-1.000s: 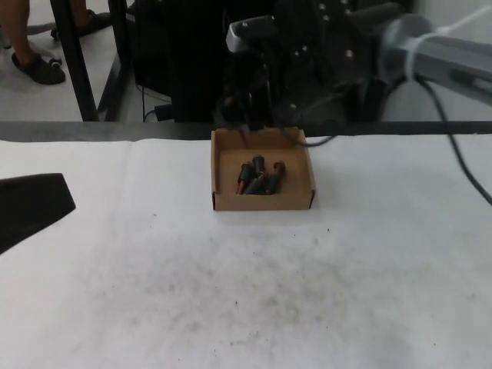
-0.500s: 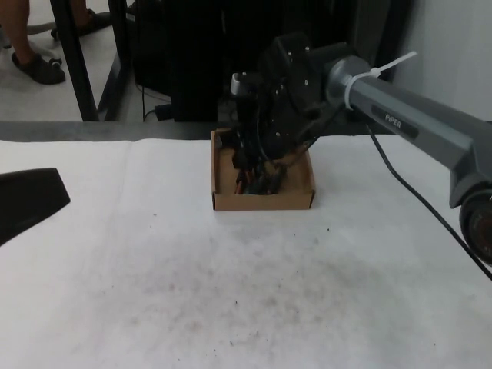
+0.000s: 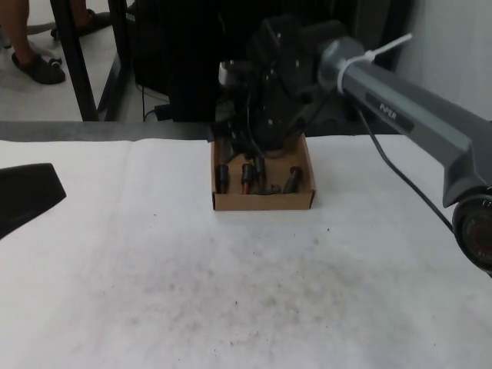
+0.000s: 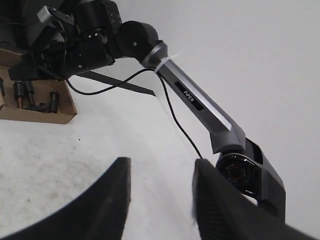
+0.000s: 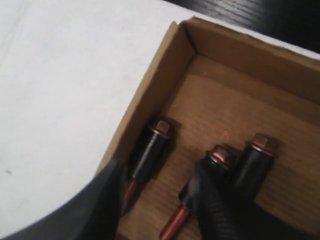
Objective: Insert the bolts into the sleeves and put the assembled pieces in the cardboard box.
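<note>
The cardboard box point(image 3: 261, 201) stands at the far middle of the bench. Several assembled pieces, black sleeves with copper bolts, lie in it. One piece point(image 3: 222, 177) rests by the box's left wall, apart from the others point(image 3: 247, 175). My right gripper point(image 3: 234, 150) hangs low over the box's far left part. In the right wrist view the right gripper point(image 5: 157, 200) is open, and that lone piece point(image 5: 150, 147) lies on the box floor point(image 5: 235, 115) between and beyond the fingers. My left gripper point(image 4: 160, 200) is open and empty, far from the box point(image 4: 40, 110).
White paper point(image 3: 231, 292) covers the bench, wide and bare in front of the box. A dark part of the left arm point(image 3: 27, 196) juts in at the left edge. The right arm point(image 3: 415, 123) and its cable reach in from the right. Dark frames stand behind the bench.
The right arm came down over the box and has drawn back a little. One more piece now lies by the box's left wall, and the others have spread apart.
</note>
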Tool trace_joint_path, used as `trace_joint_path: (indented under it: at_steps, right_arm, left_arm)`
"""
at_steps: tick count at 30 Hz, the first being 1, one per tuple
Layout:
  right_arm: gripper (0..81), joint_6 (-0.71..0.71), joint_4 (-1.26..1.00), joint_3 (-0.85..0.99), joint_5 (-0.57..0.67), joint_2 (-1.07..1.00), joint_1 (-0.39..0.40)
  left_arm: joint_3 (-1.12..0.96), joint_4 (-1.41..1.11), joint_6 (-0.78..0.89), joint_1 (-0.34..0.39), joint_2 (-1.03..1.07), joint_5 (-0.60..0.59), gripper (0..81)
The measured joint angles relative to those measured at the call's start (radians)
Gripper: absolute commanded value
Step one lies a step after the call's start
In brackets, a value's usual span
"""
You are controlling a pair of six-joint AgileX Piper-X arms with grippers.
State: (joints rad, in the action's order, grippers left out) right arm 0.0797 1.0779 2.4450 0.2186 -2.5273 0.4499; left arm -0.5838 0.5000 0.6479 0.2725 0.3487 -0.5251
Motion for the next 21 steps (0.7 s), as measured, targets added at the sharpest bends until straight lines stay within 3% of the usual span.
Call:
trace_joint_path:
  at_steps: [7,13,21]
  right_arm:
    - [42.0,-0.047,0.291,0.163,0.000,0.019,0.000]
    - [42.0,-0.080,0.457,0.179,-0.016,0.137,0.006]
    - [42.0,-0.080,0.461,0.180,-0.042,0.301,0.053]
  left_arm:
    - [0.000,0.012,-0.008,0.000,0.000,0.006,38.4]
    - [0.000,0.123,-0.132,0.000,0.000,0.087,38.4]
    - [0.000,0.180,-0.245,0.000,0.000,0.179,38.4]
